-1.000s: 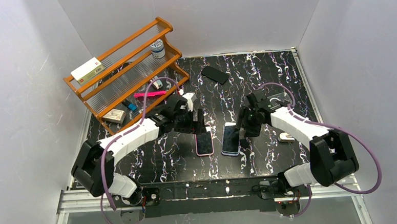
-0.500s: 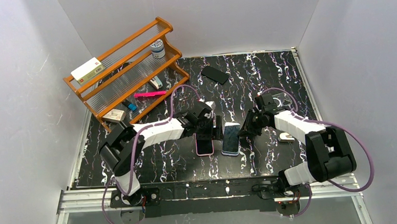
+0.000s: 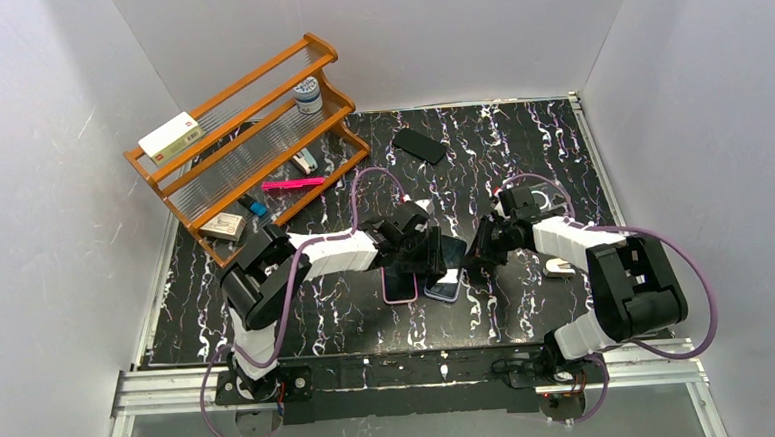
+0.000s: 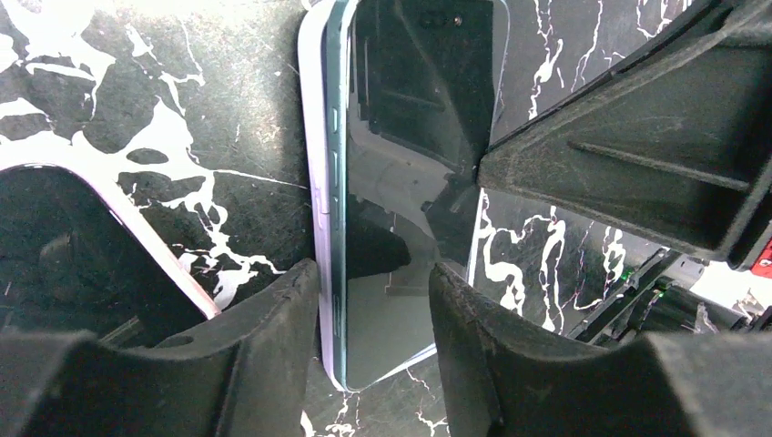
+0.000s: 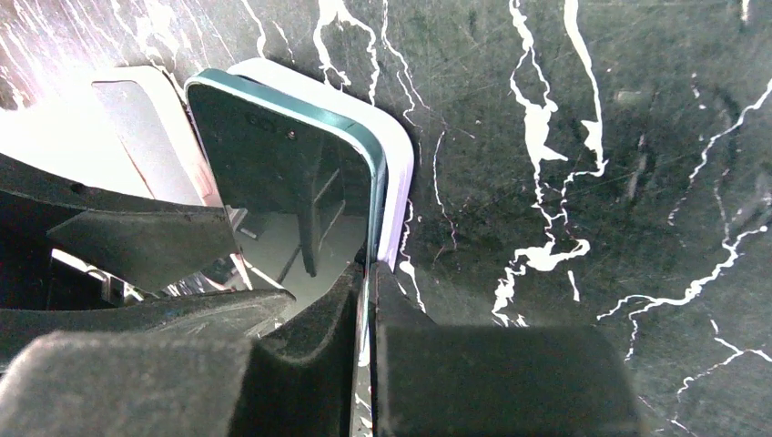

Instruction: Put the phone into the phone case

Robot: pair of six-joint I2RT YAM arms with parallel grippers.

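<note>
A teal-edged phone lies in a lavender case at the table's middle, its left long edge raised above the case wall. In the left wrist view the phone runs between my left gripper's spread fingers: one finger is against the case's side and the other lies over the screen. My right gripper is shut at the phone's right edge, beside the case wall. In the top view the left gripper and right gripper flank the phone.
A second phone in a pink case lies just left of the first. A flat black case lies at the back. A wooden rack with small items stands at the back left. A small white object lies inside the right arm's bend.
My left arm has swung right, from over the pink-cased phone to the teal phone. The teal phone's near end has shifted left. The right gripper has stayed at its right edge.
</note>
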